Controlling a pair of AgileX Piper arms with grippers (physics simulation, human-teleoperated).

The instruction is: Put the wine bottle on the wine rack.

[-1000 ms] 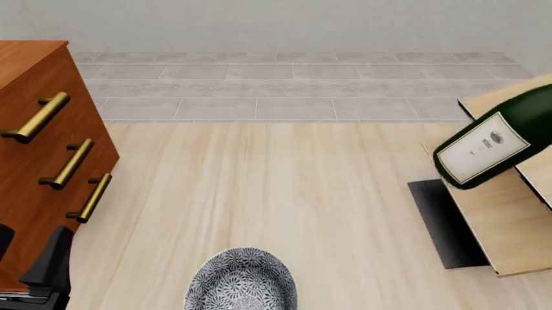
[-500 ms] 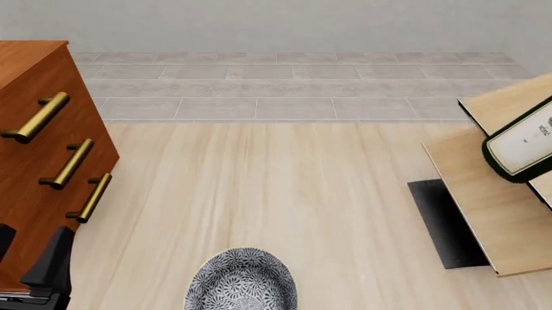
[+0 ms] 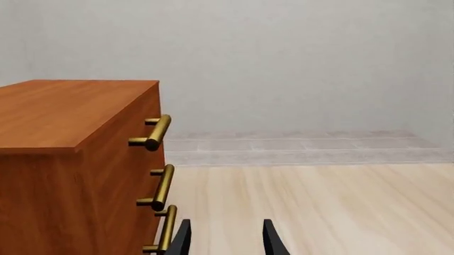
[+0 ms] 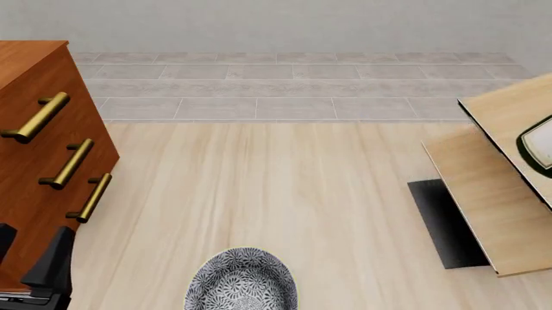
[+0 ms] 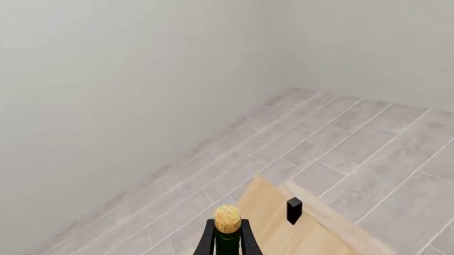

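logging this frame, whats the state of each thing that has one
wine bottle: held at the neck by the right gripper, over the rack at the front view's right edge, mostly out of that view
right gripper: shut on the wine bottle
left gripper: open, empty
wine rack: no bottle seated on its visible panels
cabinet: drawers closed
patterned bowl: upright, looks empty

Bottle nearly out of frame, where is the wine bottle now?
The wine bottle is at the front view's far right edge, over the wine rack; the right end effector grips its neck.
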